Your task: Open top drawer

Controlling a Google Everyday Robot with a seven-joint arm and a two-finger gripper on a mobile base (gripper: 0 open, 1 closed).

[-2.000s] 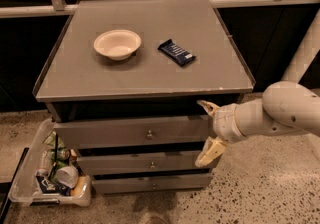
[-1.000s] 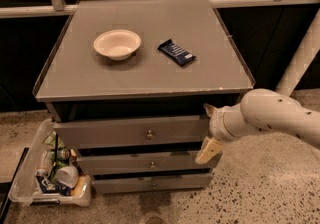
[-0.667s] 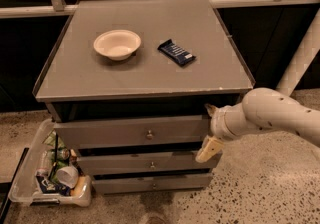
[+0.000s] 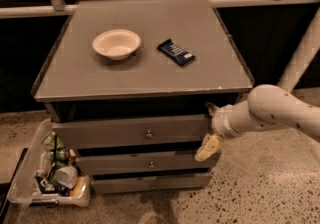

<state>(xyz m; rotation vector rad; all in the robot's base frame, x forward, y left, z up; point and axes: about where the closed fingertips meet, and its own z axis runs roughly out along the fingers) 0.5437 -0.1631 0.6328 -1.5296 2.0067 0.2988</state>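
The top drawer is the uppermost grey front of a grey cabinet, with a small round metal knob at its centre. It stands about level with the two narrower fronts below it, the middle drawer and the bottom drawer. My gripper, on a white arm coming from the right, is at the right end of the top drawer front. One finger shows above the front and a pale finger below it, spread apart. It holds nothing.
On the cabinet top lie a white bowl and a dark blue snack packet. A clear plastic bin of rubbish stands on the floor at the left. A white post rises at the right, with a rail behind.
The gripper moved a little to the left, up to the right end of the top drawer front. In the last second it has hardly moved. The drawer front looks unchanged.
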